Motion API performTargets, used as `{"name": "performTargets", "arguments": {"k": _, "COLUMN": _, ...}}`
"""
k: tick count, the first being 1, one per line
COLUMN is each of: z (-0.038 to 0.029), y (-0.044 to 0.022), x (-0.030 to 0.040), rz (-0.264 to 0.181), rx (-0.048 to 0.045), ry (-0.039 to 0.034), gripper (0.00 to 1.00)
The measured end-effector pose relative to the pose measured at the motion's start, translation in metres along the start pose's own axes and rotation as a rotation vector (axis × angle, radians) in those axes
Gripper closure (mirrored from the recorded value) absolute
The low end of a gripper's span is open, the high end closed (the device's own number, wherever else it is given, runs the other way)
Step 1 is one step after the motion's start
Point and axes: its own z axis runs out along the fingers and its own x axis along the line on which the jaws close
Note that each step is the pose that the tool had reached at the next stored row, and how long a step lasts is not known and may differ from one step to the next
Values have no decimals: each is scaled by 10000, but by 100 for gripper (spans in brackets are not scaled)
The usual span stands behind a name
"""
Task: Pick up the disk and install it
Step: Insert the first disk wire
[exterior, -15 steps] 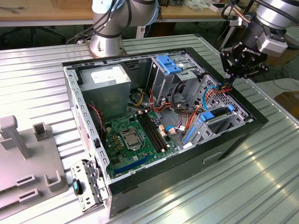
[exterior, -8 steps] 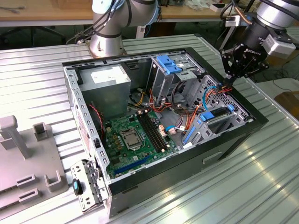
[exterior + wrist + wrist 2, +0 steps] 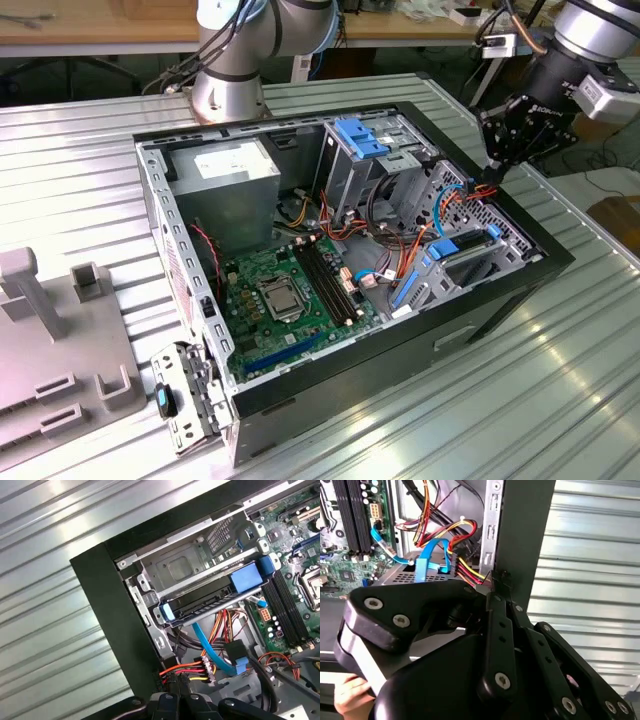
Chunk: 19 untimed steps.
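Gripper (image 3: 496,577), fingers closed together, tips at case wall (image 3: 522,530) edge beside power wires (image 3: 465,572); disk (image 3: 210,602) ahead in its bay; ribbed table (image 3: 595,580) alongside.

A: What lies on the ribbed metal desk (image 3: 520,400)?
B: An open black computer case (image 3: 400,352). Inside is a green motherboard (image 3: 290,300), with a silver power supply (image 3: 225,170) beside it.
A: And the wiring?
B: Red, orange and yellow cables (image 3: 400,250) run near a grey drive cage (image 3: 345,185) topped by a blue bracket (image 3: 362,138). A grey fixture (image 3: 60,340) stands at the exterior view's left.
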Motion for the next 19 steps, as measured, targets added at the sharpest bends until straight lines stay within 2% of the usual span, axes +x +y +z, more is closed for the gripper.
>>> {"name": "performTargets", "arguments": {"k": 6, "z": 0, "y": -6, "x": 12, "rz": -1506, "rx": -9, "ry": -33, "gripper": 89}}
{"name": "performTargets", "arguments": {"k": 8, "z": 1, "y": -13, "x": 29, "rz": -1887, "rx": -11, "ry": -42, "gripper": 89}}
{"name": "performTargets", "arguments": {"k": 12, "z": 5, "y": -28, "x": 61, "rz": -2025, "rx": -12, "ry": -45, "gripper": 89}}
{"name": "performTargets", "arguments": {"k": 14, "z": 6, "y": -29, "x": 64, "rz": -2545, "rx": -13, "ry": -54, "gripper": 89}}
{"name": "performTargets", "arguments": {"k": 19, "z": 5, "y": 6, "x": 80, "rz": -2866, "rx": -12, "ry": -53, "gripper": 89}}
